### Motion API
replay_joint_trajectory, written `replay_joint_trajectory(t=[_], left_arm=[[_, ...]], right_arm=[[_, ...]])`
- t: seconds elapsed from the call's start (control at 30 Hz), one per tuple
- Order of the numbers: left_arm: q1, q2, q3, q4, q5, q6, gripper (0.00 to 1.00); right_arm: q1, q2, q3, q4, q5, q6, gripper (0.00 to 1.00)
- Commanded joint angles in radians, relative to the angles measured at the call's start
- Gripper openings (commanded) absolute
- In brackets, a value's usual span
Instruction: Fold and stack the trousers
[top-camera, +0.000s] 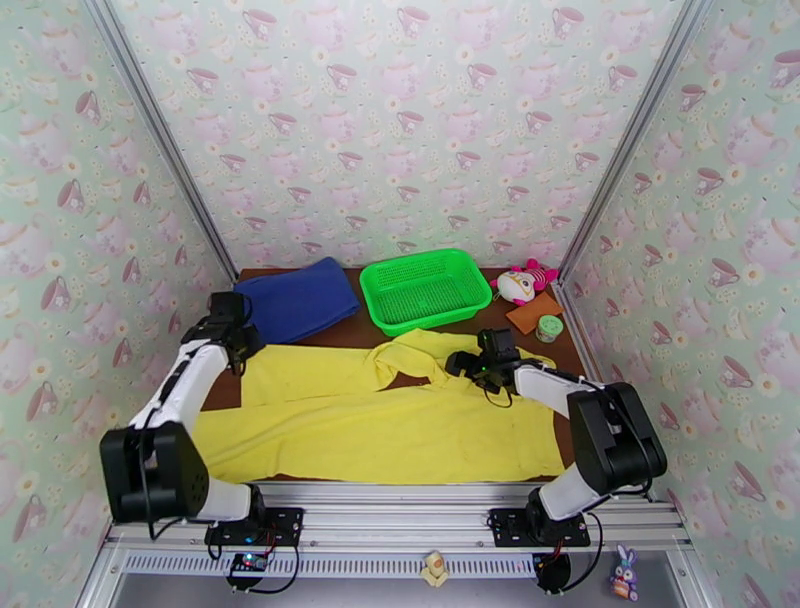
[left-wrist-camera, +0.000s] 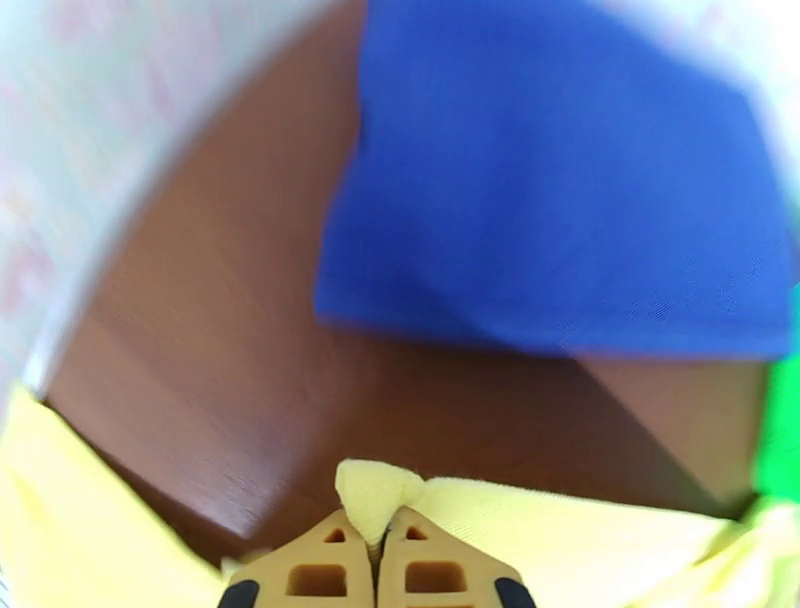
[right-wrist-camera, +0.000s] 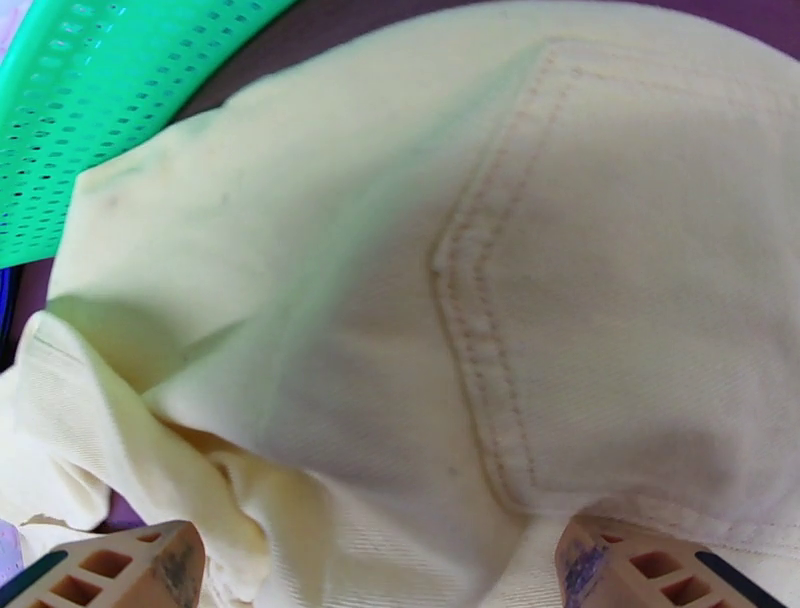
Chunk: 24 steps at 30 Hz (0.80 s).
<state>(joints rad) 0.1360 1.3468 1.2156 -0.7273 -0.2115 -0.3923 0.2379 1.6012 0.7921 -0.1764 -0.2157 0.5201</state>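
Tabletop (top-camera: 222, 393) layout
Bright yellow soft cloth trousers (top-camera: 380, 425) at six o'clock; dark blue folded cloth (top-camera: 298, 298) at eleven, green plastic mesh basket (top-camera: 425, 290) at twelve.

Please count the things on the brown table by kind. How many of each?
Cloth pieces: 2 (yellow trousers, blue cloth)
Baskets: 1 (green basket)
Soft toys: 1 (pink toy)
Small items: 2 (brown square, round pot)
Total: 6

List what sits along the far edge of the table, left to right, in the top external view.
In order: dark blue folded cloth → green basket → pink plush toy.
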Motion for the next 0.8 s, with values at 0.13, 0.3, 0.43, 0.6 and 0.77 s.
replay_joint_trajectory(t=[0.13, 0.3, 0.43, 0.6, 0.77], left_arm=[[0.075, -0.018, 0.178, -0.126, -0.09, 0.023, 0.0], [0.13, -0.004, 0.205, -0.094, -0.12, 0.055, 0.0], [0.197, 0.055, 0.257, -0.099, -0.086, 0.075, 0.0], [0.224, 0.13, 0.268, -0.062, -0.078, 0.078, 0.0], [0.226, 0.219, 0.29, -0.001, -0.081, 0.044, 0.0]], right_arm=[[-0.008, 0.055, 0.025, -0.003, 0.034, 0.018, 0.97], [-0.016, 0.055, 0.019, 0.002, 0.033, 0.018, 0.97], [-0.015, 0.053, 0.025, -0.017, 0.047, 0.004, 0.97], [-0.011, 0.042, 0.033, -0.043, 0.091, -0.016, 0.96], [0.023, 0.018, 0.039, -0.054, 0.137, -0.051, 0.96]])
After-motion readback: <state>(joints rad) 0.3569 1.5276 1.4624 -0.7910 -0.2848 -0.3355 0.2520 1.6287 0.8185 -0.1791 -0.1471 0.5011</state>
